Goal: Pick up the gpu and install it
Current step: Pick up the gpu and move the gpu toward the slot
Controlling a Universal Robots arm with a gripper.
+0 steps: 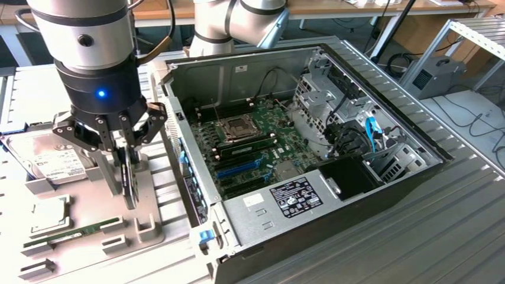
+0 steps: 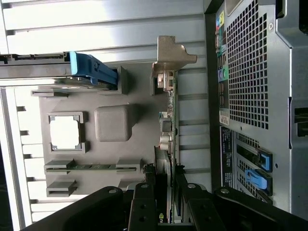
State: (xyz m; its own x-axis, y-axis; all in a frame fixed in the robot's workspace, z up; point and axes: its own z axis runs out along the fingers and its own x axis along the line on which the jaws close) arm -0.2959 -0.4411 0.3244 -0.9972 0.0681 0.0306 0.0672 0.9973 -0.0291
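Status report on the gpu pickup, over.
Claw shut on gpu. It stands upright at the tray, beside open case. Nothing in the way.

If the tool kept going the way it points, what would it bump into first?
Probably the gpu, standing on edge in the grey holder right beneath the tool; depth unclear.

gpu [image 2: 168, 127] bracket bare silvery metal; holder tray [image 2: 139, 96] matt grey plastic; case [image 2: 250, 62] perforated dull sheet metal.
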